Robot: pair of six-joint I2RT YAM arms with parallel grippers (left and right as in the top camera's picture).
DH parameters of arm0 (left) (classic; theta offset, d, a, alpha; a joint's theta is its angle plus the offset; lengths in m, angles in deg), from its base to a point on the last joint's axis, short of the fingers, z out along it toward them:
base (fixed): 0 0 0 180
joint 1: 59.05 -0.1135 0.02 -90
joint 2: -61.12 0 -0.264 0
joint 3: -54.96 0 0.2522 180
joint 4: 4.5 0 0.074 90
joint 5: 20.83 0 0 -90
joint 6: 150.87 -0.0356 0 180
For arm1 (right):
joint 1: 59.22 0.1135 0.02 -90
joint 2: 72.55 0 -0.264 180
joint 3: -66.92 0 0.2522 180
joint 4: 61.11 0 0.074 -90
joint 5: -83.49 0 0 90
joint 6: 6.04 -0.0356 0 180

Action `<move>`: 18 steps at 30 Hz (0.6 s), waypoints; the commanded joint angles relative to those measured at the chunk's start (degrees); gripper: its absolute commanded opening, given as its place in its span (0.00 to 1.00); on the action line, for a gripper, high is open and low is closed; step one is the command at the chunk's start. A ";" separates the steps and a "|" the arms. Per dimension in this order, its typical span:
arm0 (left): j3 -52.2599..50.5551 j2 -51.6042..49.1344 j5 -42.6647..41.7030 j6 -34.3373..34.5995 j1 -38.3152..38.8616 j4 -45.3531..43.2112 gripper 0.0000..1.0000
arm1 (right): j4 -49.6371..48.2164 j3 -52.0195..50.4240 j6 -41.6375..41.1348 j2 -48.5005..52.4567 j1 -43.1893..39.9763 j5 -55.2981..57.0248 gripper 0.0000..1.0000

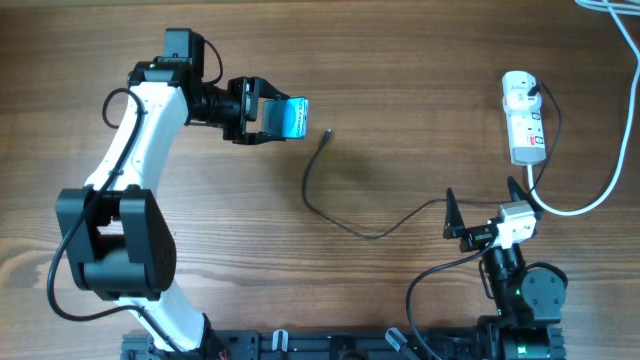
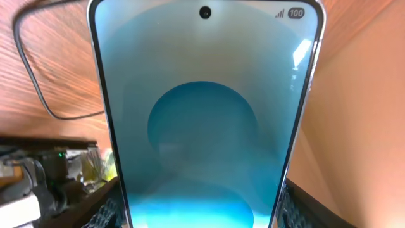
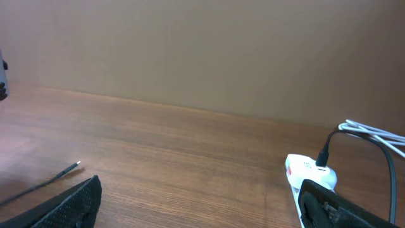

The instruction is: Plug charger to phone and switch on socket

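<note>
Gripping the phone [image 1: 292,117] by its lower edges, my left claw [image 1: 266,117] has it pointing toward the charger [image 1: 324,142], whose tip lies on the table [image 1: 400,60] just beyond. My right claw [image 1: 483,207] gapes wide and empty, near the socket [image 1: 524,118], well apart from the phone.

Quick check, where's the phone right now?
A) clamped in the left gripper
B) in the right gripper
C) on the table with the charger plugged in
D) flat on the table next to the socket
A: the phone sits between the left gripper fingers, while the right gripper is open and empty and the charger tip lies loose on the table.
</note>
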 commanded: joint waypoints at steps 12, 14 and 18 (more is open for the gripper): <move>1.03 2.03 -21.53 -3.10 -3.52 -0.42 0.04 | -0.17 -0.07 -0.46 -0.39 0.26 1.01 1.00; 1.03 2.03 -23.85 -3.10 -3.52 -0.42 0.04 | -0.17 -0.07 -0.48 -0.39 0.26 1.01 1.00; 1.03 2.03 -24.04 -3.08 -3.52 -0.17 0.04 | -0.17 -0.07 -0.46 -0.39 0.26 1.01 1.00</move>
